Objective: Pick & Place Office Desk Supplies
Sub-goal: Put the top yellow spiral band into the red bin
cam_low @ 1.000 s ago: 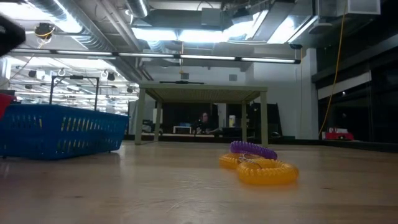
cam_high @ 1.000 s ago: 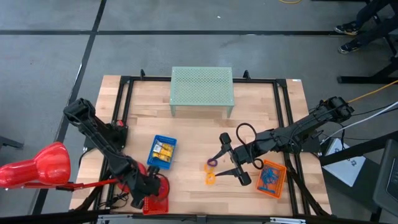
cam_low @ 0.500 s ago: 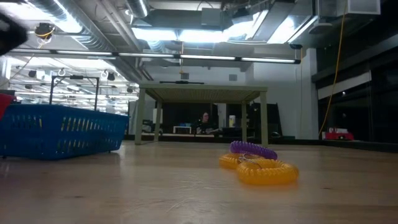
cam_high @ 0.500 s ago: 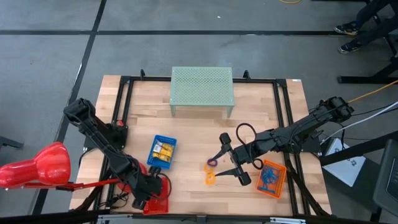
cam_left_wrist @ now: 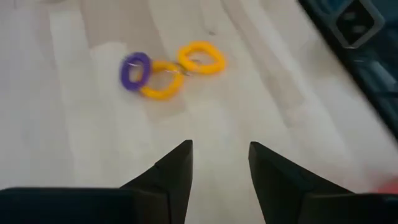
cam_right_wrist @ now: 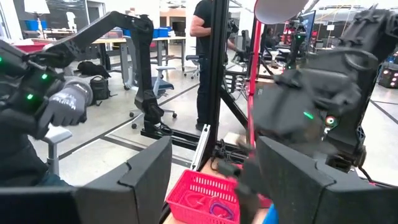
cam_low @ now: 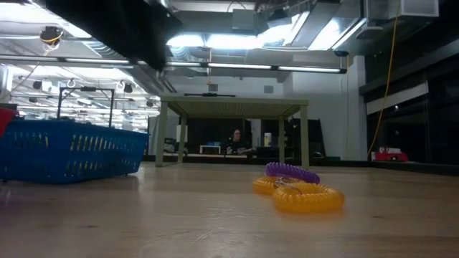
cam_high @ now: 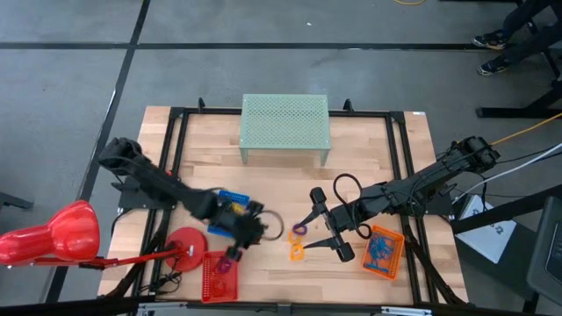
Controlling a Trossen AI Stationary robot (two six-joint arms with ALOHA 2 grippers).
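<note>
Left gripper (cam_high: 260, 230) out over the middle of the table, just past the blue tray (cam_high: 230, 213), its arm lying across that tray. In its wrist view the two fingers (cam_left_wrist: 169, 177) stand apart with bare wood between them; nothing held.

Ahead of those fingers, on open wood: a purple loop (cam_left_wrist: 134, 70), a yellow loop (cam_left_wrist: 159, 85) touching it, and a second yellow loop (cam_left_wrist: 200, 58) linked on the other side. From above the same cluster sits between the two grippers, purple loop (cam_high: 299, 230) toward the table's middle, an orange-yellow one (cam_high: 298, 252) nearer the front edge. Low view: purple coil (cam_low: 291, 172) resting behind and partly on the yellow coils (cam_low: 308, 197), clear table all round them.

Right gripper (cam_high: 327, 225) hangs just beside the loops on their right side, fingers spread wide, empty.

Red tray (cam_high: 220, 277) at the front edge of the table, left of centre, with small loops inside; the red lamp's round base (cam_high: 185, 243) just beside it. Orange tray (cam_high: 385, 251) near the front right, blue wire loops in it. Blue tray holds yellow-and-black clips (cam_high: 230, 211).

Green mesh stand (cam_high: 285, 125) at the far edge, well apart from everything. Wide bare wood between stand and the loops.
</note>
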